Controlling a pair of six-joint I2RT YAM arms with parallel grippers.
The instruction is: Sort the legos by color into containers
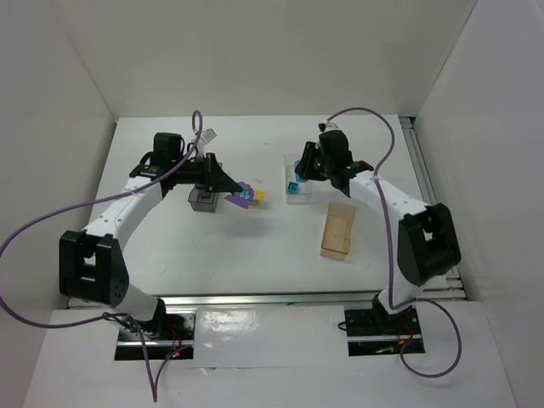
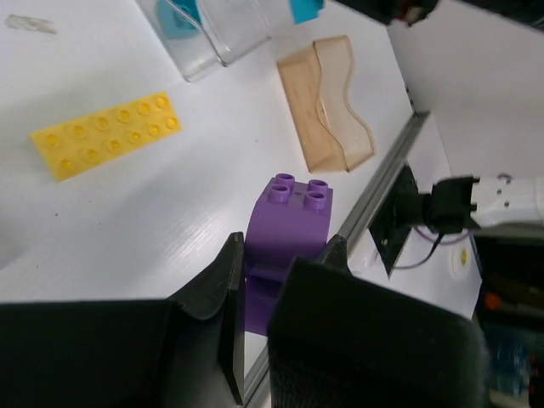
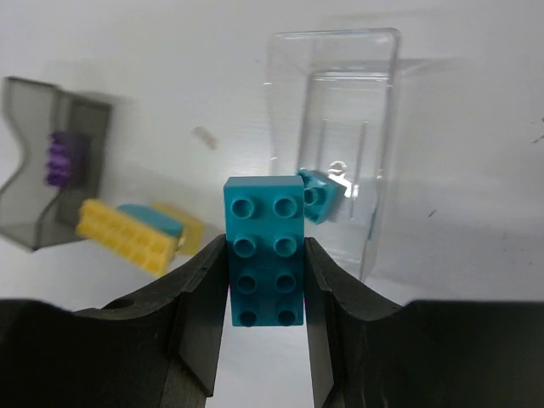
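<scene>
My left gripper (image 1: 235,190) is shut on a purple brick (image 2: 293,219) and holds it above the table, just right of the smoky dark grey bin (image 1: 202,201). That bin holds another purple brick (image 3: 59,157). A flat yellow brick (image 2: 106,134) lies on the table, with a cyan piece (image 3: 153,219) by it. My right gripper (image 3: 265,263) is shut on a cyan brick (image 3: 263,251), over the clear bin (image 3: 374,102). One cyan brick (image 3: 321,195) lies inside that bin.
The amber-tan bin (image 1: 339,229) stands at the right front, empty as far as I can see. A metal rail (image 1: 421,170) runs along the table's right edge. White walls close in on the left, back and right.
</scene>
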